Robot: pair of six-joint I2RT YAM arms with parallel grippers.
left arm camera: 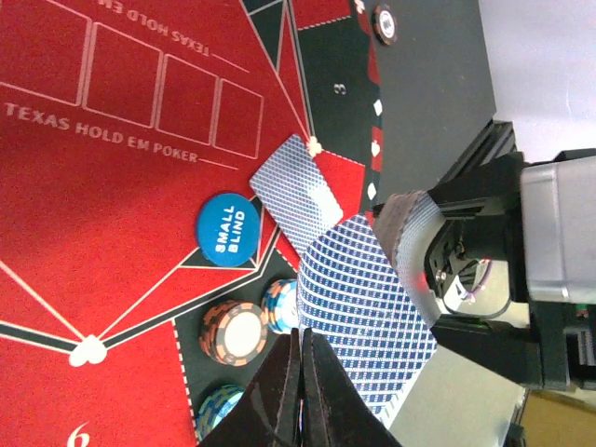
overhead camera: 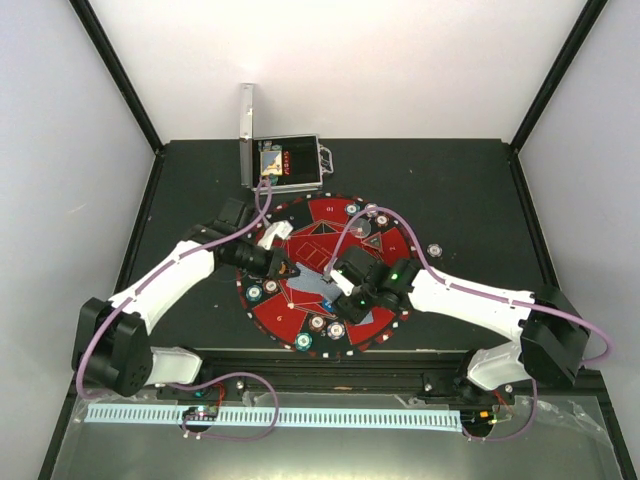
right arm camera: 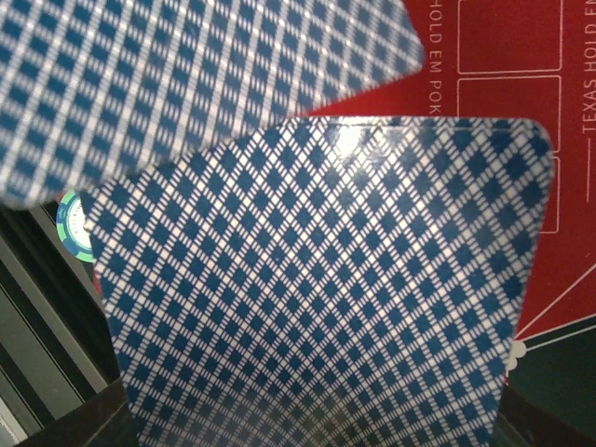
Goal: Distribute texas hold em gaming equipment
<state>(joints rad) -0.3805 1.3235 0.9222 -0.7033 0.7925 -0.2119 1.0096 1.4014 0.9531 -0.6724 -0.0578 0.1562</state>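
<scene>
Beside closed left claw (left arm camera: 300,372): cards (left arm camera: 363,317) gripped by right claw (right arm camera: 312,424).

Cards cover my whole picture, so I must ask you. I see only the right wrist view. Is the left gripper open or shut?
Observer: Shut. In the left wrist view the left gripper has its fingers together, with the tips at the edge of a raised card. I cannot tell if it pinches that card.
Operator: Thank you. Does any card lie on the mat already?
Observer: Yes. One flat card lies face down on the mat, next to the blue disc.
</scene>
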